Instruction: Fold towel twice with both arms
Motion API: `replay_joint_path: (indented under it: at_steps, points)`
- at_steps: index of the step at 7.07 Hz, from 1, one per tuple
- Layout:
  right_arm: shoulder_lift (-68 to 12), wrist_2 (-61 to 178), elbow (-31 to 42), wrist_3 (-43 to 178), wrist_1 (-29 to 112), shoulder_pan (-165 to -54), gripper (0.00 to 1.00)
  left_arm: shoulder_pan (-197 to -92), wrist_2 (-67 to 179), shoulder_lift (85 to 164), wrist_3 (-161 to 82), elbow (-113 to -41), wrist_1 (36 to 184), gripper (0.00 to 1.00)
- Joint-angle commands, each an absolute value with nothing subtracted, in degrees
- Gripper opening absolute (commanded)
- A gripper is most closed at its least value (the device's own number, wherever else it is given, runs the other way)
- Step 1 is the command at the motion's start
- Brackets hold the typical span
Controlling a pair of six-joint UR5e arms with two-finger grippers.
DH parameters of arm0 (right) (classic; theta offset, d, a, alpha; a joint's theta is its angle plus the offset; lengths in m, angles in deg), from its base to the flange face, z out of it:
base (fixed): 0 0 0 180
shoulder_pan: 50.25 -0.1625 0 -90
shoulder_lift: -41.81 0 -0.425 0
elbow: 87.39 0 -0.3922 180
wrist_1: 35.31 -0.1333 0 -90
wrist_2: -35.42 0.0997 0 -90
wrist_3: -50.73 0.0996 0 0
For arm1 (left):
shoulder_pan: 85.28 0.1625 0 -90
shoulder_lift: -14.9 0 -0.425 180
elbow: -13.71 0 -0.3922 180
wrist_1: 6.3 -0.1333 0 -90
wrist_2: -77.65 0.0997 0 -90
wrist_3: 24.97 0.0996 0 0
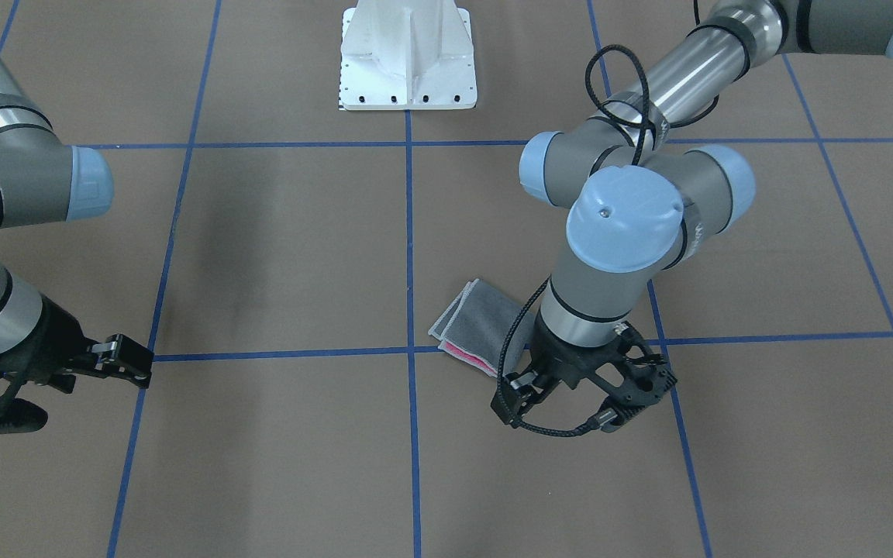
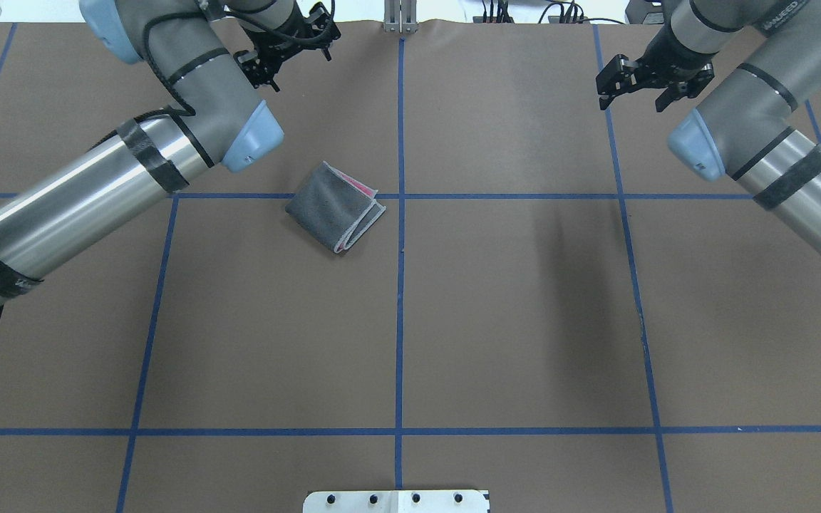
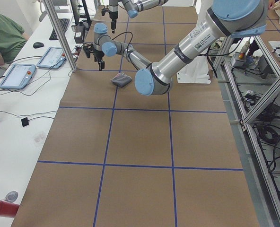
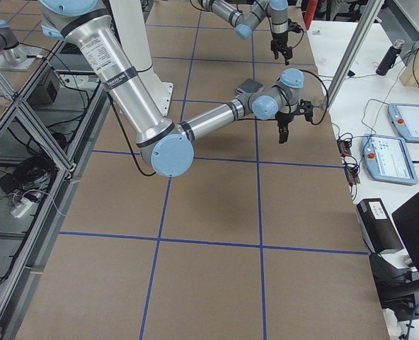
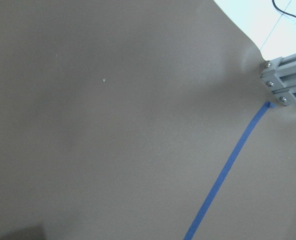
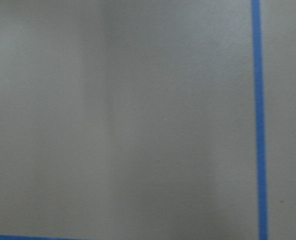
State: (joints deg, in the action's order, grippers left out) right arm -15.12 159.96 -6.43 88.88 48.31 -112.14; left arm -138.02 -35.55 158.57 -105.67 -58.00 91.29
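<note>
Towel (image 2: 332,205) count is one: it lies folded on the worktop (image 2: 510,299), grey face out, pink showing at the open edges, just left of my centre tape line. My two pincers both hang apart from it, toward the far edge. My right pincer (image 2: 631,94) is spread, gripping nothing. My left pincer (image 1: 522,391) is spread too.
</note>
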Motion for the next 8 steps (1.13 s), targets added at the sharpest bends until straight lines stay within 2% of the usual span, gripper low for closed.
replay_joint_path:
  at_steps: [1,3,6,8]
  points:
    - [-17.1,154.1,-6.8,72.9,55.6,-116.4,1.00,-142.7,-35.6,150.9,-84.5,-70.5,77.6,1.00]
    - [-22.0,160.3,-7.3,59.9,55.3,-125.0,1.00,-148.3,-36.1,137.4,-72.0,-81.2,78.0,1.00]
    - [-26.7,173.8,-6.5,55.6,56.5,-135.2,1.00,-161.5,-48.3,127.4,-47.5,-81.8,78.1,1.00]
    - [-29.1,173.4,-6.4,55.8,50.7,-134.9,1.00,-170.6,-53.7,116.3,-30.3,-83.9,79.0,1.00]
